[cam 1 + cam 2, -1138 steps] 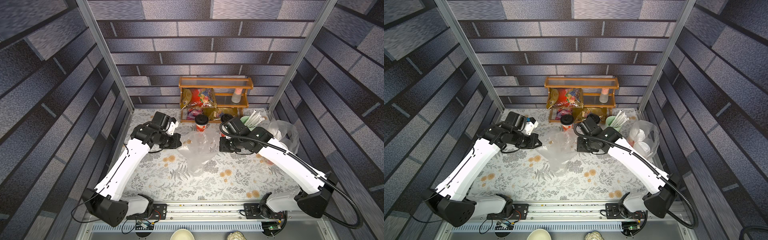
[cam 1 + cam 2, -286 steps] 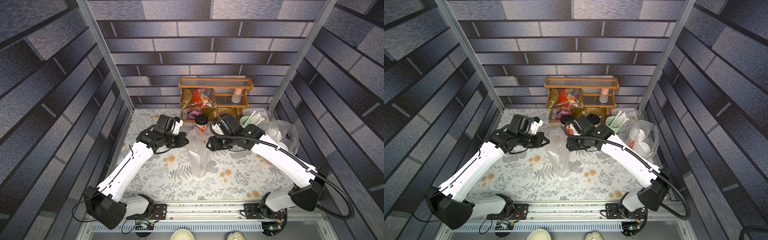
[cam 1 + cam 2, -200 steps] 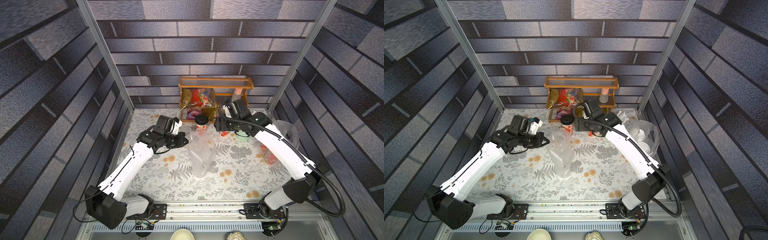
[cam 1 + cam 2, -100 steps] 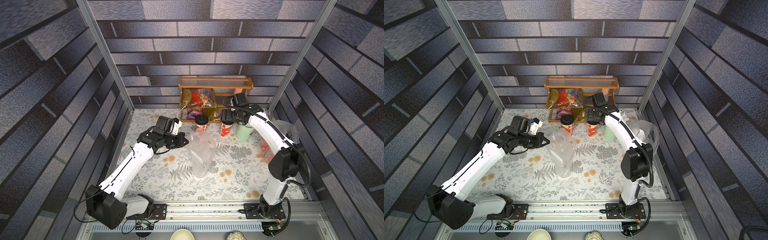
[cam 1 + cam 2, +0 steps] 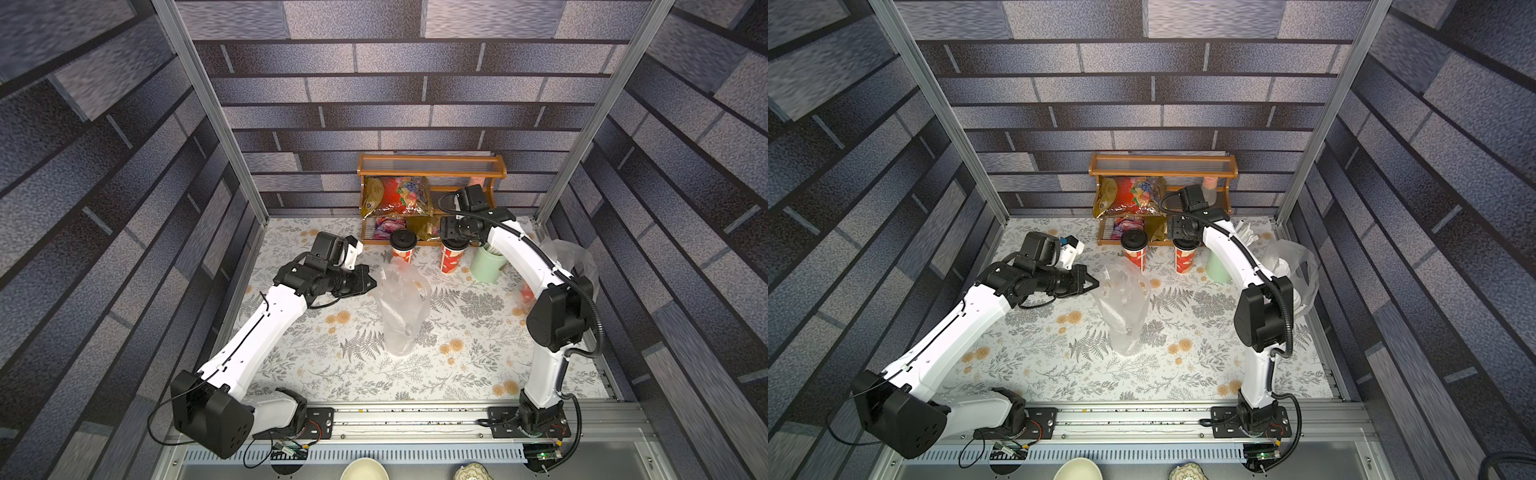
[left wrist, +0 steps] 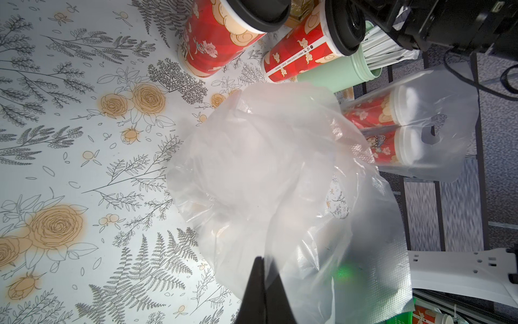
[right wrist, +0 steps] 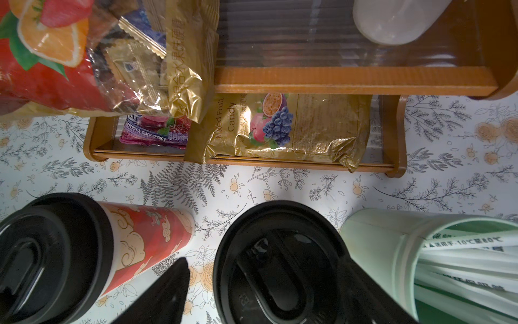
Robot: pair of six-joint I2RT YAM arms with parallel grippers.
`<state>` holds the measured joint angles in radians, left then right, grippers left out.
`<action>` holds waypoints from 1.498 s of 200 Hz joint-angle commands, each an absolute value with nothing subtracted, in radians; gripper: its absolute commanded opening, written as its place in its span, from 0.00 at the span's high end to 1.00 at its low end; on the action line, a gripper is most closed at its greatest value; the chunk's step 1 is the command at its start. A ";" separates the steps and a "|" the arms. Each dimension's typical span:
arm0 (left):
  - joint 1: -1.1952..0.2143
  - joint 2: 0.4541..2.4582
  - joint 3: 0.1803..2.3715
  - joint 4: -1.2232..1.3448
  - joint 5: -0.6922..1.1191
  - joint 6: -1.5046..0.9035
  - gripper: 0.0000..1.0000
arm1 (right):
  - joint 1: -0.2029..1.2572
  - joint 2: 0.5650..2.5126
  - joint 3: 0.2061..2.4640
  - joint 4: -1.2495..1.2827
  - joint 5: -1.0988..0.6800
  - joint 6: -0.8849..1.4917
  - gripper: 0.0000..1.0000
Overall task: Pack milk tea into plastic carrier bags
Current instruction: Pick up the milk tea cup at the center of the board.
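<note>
Two red milk tea cups with black lids stand before the shelf, one to the left (image 5: 402, 249) and one to the right (image 5: 452, 259). My right gripper (image 7: 263, 269) hangs open just above the right-hand cup's lid (image 7: 280, 252), one finger on each side of it. A clear plastic carrier bag (image 5: 401, 307) stands puffed up in mid-table. My left gripper (image 6: 262, 259) is shut on its rim. A second carrier bag (image 6: 437, 112) at the right edge holds two white-lidded cups (image 6: 370, 115), seen through the plastic.
A wooden shelf (image 5: 432, 170) with snack packets stands against the back wall, close behind the cups. A pale green cup of white straws (image 5: 488, 266) stands right beside the cup under my right gripper. A pink-capped bottle (image 5: 1209, 189) sits on the shelf.
My right arm has swung away from the bag to the back and come down over the right-hand black-lidded cup. The left gripper has kept hold of the bag's rim.
</note>
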<state>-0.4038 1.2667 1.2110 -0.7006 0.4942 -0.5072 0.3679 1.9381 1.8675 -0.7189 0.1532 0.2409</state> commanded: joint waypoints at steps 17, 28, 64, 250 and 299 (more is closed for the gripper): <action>-0.396 1.237 1.193 -0.712 0.505 -0.522 1.00 | 0.364 1.936 1.825 -0.672 0.175 0.208 0.19; -0.395 1.237 1.193 -0.713 0.505 -0.523 1.00 | 0.365 1.937 1.821 -0.672 0.179 0.205 0.19; -0.394 1.238 1.191 -0.713 0.504 -0.523 1.00 | 0.363 1.926 1.803 -0.659 0.199 0.190 0.21; -0.393 1.237 1.178 -0.714 0.509 -0.524 1.00 | 0.367 1.870 1.672 -0.575 0.199 0.160 0.22; -0.393 1.235 1.175 -0.716 0.508 -0.525 1.00 | 0.367 1.826 1.609 -0.537 0.207 0.147 0.21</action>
